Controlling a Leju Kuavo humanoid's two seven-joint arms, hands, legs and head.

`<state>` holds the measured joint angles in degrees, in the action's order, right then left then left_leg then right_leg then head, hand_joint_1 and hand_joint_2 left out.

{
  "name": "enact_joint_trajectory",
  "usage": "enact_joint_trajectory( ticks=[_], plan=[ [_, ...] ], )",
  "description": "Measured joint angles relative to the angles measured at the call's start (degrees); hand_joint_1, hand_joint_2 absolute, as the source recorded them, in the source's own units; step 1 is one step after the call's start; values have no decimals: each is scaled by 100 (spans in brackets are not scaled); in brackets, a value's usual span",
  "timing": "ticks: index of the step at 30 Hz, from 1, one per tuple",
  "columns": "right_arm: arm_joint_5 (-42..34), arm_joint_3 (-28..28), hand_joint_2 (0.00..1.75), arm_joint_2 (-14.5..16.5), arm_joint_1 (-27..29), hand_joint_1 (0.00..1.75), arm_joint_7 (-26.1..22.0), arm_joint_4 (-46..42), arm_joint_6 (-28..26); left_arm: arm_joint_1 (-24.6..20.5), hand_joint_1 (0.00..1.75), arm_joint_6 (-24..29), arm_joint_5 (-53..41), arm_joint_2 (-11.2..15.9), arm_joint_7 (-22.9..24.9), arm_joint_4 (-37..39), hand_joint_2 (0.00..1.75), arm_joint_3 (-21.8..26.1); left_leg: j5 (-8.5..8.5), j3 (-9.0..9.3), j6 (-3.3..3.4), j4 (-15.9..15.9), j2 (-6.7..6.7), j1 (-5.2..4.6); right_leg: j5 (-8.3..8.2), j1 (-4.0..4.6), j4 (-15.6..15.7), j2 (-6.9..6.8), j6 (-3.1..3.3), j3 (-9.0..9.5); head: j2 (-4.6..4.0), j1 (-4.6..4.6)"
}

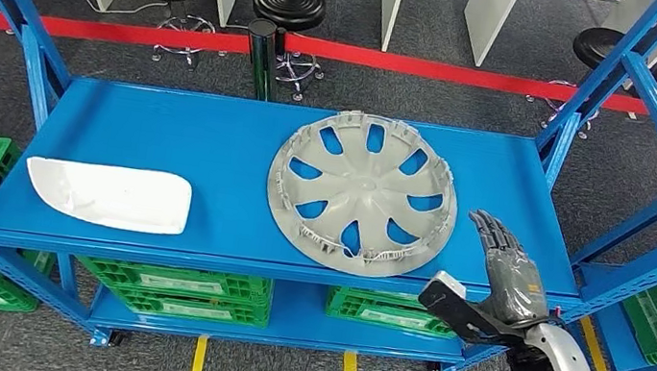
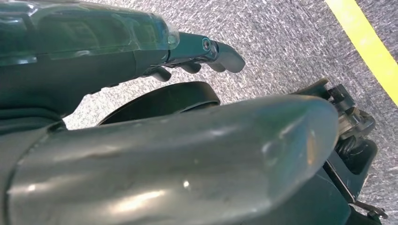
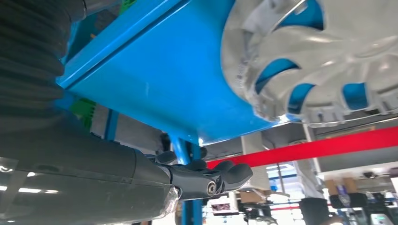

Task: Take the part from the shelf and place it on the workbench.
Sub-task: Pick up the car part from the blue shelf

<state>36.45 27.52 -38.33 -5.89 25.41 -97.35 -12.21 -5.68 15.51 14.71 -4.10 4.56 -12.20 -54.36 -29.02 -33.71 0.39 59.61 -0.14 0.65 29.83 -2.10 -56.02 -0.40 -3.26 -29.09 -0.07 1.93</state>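
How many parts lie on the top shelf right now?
2. A grey wheel cover lies right of the middle, near the open right hand; a white panel lies at the left front. Nothing on that shelf looks hidden.

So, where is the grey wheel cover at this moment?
In the head view the wheel cover lies flat on the right half of the blue shelf, right of the white panel and just left of the right hand.

The shelf (image 1: 214,140) is bright blue. On it lie a silver-grey wheel cover (image 1: 362,193) and a white panel (image 1: 108,194). Green crates (image 1: 176,279) sit below.
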Motion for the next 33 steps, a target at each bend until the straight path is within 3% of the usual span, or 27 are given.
enact_joint_trajectory(
  ticks=[7, 11, 22, 33],
  plan=[
    [33, -131, 175, -150, 35, 0, -33, 278, 97, -1, 0, -97, -80, -9, -3, 0, 0, -38, 0, -1, 0, 0, 8, -1, 0, 0, -1, 0, 0, 1, 0, 2],
    [266, -146, 175, -125, -276, 0, -40, 443, 294, -8, 0, -157, -146, -17, 32, 0, 0, -110, 0, 1, 0, -1, 34, -1, -1, 0, -3, 4, 0, 1, 1, 1],
    [535, 221, 175, 254, -1414, 0, -61, 932, 760, -50, 0, -188, -197, -79, 41, 0, 0, -263, 0, 2, 0, -1, 96, -1, -2, 1, -19, 15, 1, -8, 0, -2],
    [21, 651, 175, 492, -1581, 0, -233, 1553, 857, -60, 0, -216, -203, -81, 111, 0, 0, -285, -1, 0, -1, -2, 98, -1, 0, 1, -20, 15, 3, -12, 0, -3]
  ],
)
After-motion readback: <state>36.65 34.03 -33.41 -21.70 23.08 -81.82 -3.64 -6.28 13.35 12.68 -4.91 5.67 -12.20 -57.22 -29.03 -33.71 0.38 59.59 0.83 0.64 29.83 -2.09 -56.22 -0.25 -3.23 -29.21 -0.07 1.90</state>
